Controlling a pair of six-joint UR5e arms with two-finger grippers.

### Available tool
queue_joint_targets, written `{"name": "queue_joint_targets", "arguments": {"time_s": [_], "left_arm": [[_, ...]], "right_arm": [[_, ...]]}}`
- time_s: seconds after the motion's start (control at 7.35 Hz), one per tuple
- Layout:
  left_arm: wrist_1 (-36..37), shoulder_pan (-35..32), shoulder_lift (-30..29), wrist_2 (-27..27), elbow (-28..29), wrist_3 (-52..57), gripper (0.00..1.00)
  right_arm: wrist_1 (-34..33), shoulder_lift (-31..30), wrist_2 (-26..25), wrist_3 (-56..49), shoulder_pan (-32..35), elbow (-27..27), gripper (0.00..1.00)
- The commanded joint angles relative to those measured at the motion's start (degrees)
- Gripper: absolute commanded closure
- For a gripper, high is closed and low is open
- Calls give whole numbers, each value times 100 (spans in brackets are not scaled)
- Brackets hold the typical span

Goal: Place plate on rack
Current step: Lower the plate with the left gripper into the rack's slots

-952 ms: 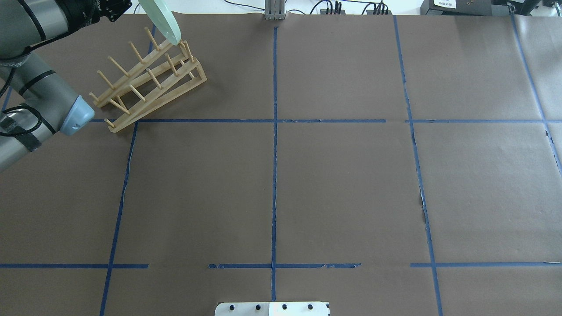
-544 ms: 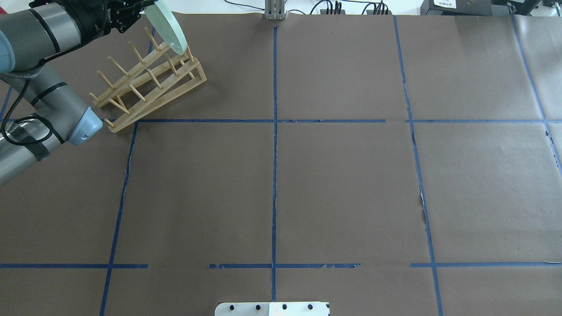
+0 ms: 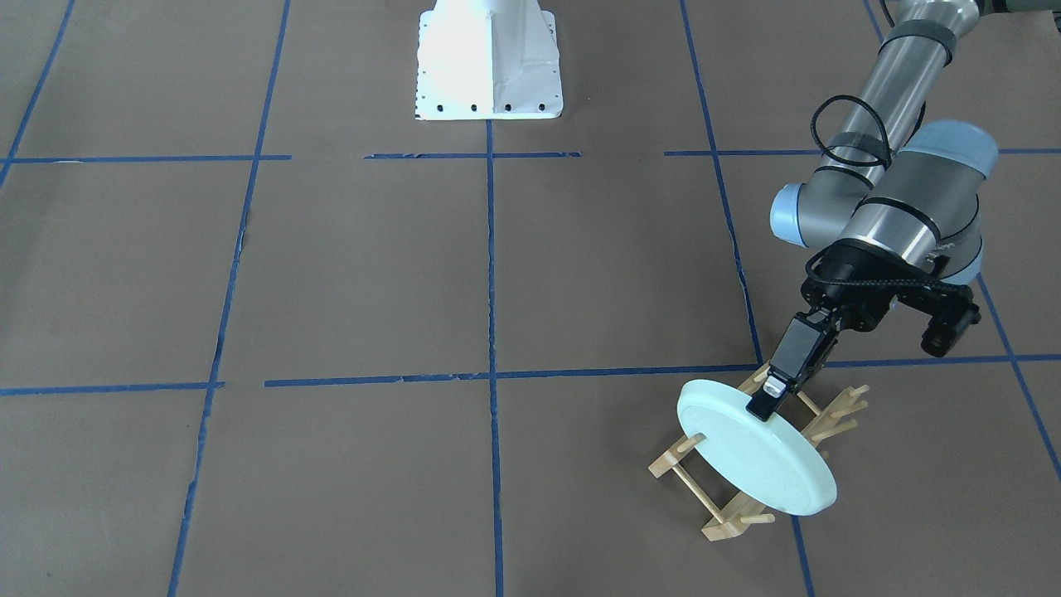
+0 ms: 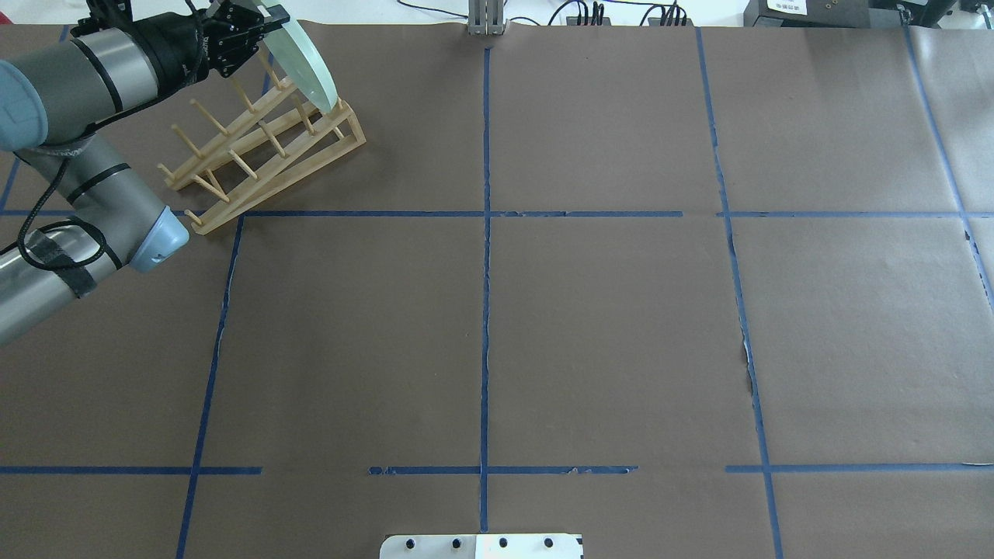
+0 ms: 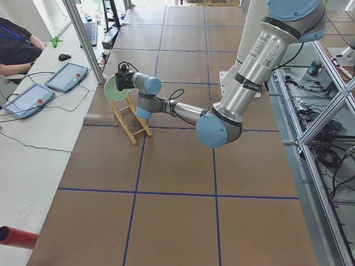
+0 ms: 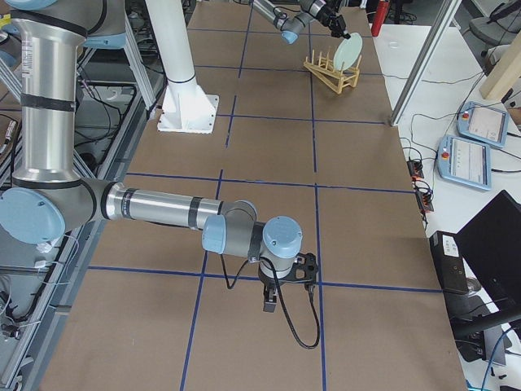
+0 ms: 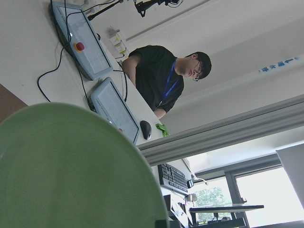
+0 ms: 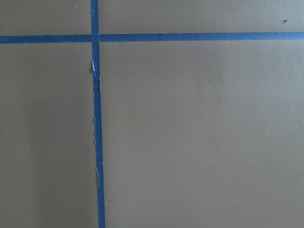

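Observation:
My left gripper [image 3: 767, 402] [image 4: 260, 19] is shut on the upper rim of the pale mint-green plate [image 3: 754, 452] [image 4: 307, 66]. It holds the plate tilted over the far end of the bamboo rack [image 3: 729, 510] [image 4: 264, 147], its lower edge among the end pegs. I cannot tell whether it rests on the rails. The plate fills the lower left of the left wrist view [image 7: 71, 171]. Plate [image 5: 113, 88] [image 6: 350, 50] and rack [image 5: 132, 119] [image 6: 330, 73] also show in the side views. My right gripper [image 6: 269, 301] hangs low over bare brown table; I cannot tell whether it is open.
The rack stands near the table's far left corner, close to the edge. Beyond the edge are a white bench with tablets [image 5: 66, 76] and a seated operator [image 7: 161, 76]. A metal post [image 4: 485, 23] stands at the far edge. The white robot base [image 3: 489, 58] is at the middle of the table's near edge.
My left gripper has carried the plate further into the overhead view, down and slightly right, toward the pegs at the rack's far end. The rack has not moved.

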Motion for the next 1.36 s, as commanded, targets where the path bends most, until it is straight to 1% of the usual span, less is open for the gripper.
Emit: {"name": "queue_joint_targets", "arguments": {"time_s": [0.0,0.14,0.27,0.41,1.22], "left_arm": [[0,3,9,1,57,0,100],[0,3,9,1,57,0,100],[0,3,9,1,66,-9,95],[8,3,9,10,66,9,1],[52,-93,9,-33,66,26,0]], "right_arm": [[-9,0,0,2,6,0,0],[0,0,0,2,-3,0,0],[0,0,0,2,-3,0,0],[0,0,0,2,-3,0,0],[0,0,0,2,-3,0,0]]}}
